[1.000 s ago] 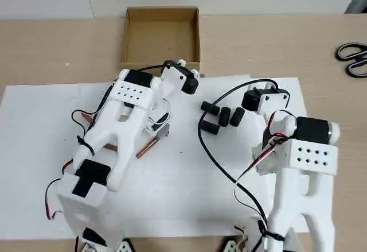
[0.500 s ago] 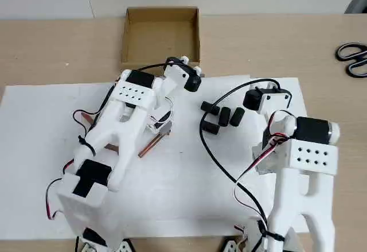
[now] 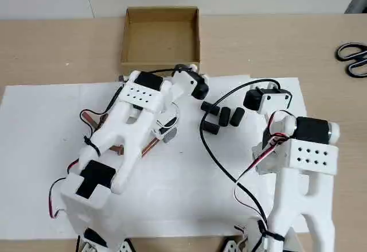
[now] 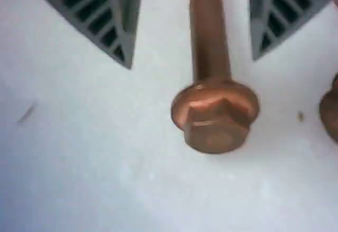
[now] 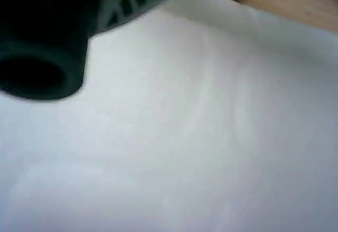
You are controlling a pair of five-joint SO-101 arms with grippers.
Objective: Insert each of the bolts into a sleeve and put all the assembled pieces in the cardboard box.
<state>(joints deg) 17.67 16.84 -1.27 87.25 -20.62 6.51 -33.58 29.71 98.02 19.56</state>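
Nearest to us, well short of the cardboard box (image 3: 160,37) and off toward its right side, the right arm (image 3: 304,154) stood over the white paper (image 3: 189,194). The right gripper (image 3: 259,101) sat closer to the box, out beyond its near right corner. Through its wrist camera we saw one black sleeve (image 5: 39,65) held in the gripper above the paper, its open bore turned toward the lens.

The left arm (image 3: 123,143) lay roughly in line with the box, on its near side. The left gripper (image 3: 166,132) hung spread just above the paper, a little short of the box's near wall. In the left wrist view its two grey fingers (image 4: 100,15) stood apart on either side of a copper bolt (image 4: 214,105) and touched neither the shaft nor the hexagonal head. The bolt lay flat on the paper. A second bolt (image 4: 330,108) lay just beside it.

Closer to the box, a cluster of black sleeves (image 3: 221,116) lay loose on the paper, near the box's near right corner and between the two grippers.

The box itself stood on the wooden table (image 3: 275,39), just past the paper's far edge, open side up. A pair of scissors (image 3: 352,59) lay well to the right of the box.
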